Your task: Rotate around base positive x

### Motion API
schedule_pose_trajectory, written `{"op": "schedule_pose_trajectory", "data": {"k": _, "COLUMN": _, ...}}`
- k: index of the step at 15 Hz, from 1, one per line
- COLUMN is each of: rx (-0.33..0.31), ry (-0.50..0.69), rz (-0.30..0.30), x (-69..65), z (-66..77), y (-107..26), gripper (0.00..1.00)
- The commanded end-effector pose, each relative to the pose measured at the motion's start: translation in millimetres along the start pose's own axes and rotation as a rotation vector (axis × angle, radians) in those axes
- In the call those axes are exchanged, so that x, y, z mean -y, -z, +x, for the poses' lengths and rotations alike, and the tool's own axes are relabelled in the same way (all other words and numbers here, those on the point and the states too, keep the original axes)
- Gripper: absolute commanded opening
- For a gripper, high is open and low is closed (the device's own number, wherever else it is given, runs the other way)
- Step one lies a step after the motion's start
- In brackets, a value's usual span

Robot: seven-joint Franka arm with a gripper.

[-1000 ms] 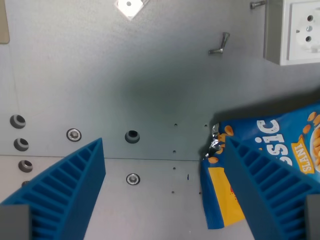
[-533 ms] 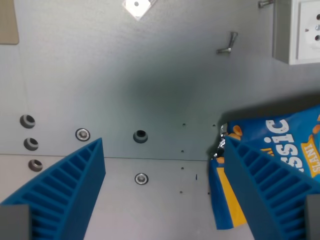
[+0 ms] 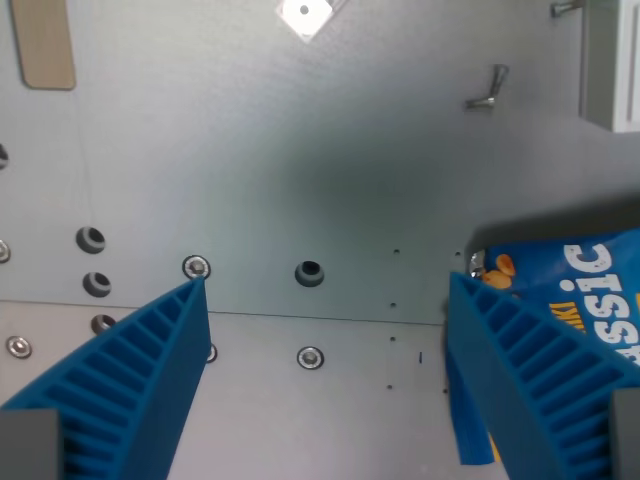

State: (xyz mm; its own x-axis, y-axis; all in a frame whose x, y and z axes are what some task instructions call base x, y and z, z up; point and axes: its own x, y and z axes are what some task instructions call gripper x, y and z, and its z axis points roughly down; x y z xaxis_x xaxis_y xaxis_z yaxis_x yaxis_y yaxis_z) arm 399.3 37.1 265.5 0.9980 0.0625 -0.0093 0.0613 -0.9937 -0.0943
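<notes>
A lab or workshop: the grey metal worktop (image 3: 300, 150) has drilled holes (image 3: 309, 272), screws (image 3: 310, 357) and a small metal bracket (image 3: 488, 88) fixed on it.

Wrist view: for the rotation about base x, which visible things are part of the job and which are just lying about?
Part of the job:
- gripper, jaws wide apart, holding nothing

Just lying about:
- blue snack bag, at the wrist view's right
- bent bolt
- tan tag
- white diamond marker
- metal plate with screws
</notes>
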Motion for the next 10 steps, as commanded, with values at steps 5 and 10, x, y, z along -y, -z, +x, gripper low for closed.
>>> {"op": "schedule_pose_trajectory", "data": {"k": 5, "rx": -0.023, "ry": 0.022, "rz": 0.262, "x": -4.8, "z": -0.4, "y": 2.4, "gripper": 1.0}}
{"op": "schedule_pose_trajectory", "data": {"k": 10, "rx": -0.026, "ry": 0.023, "rz": 0.328, "x": -4.8, "z": -0.4, "y": 2.4, "gripper": 1.0}}
